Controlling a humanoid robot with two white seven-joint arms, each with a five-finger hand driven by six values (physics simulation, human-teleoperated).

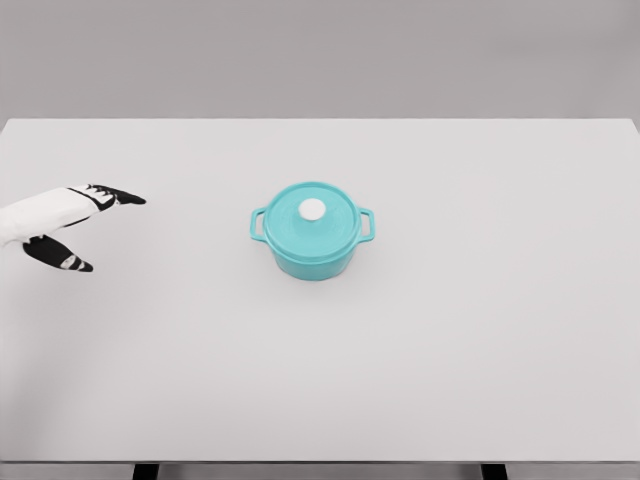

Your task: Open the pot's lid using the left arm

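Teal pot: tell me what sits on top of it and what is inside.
The teal pot carries its matching lid, closed, with a white knob at the centre. The inside cannot be seen; the lid covers it completely.

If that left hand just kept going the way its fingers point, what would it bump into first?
Probably the teal pot: the left hand points right across the bare white table towards it. Its height above the table is unclear, so it might pass over.

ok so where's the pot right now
In the head view the teal pot sits near the middle of the white table, lid on, well to the right of the left hand at the left edge.
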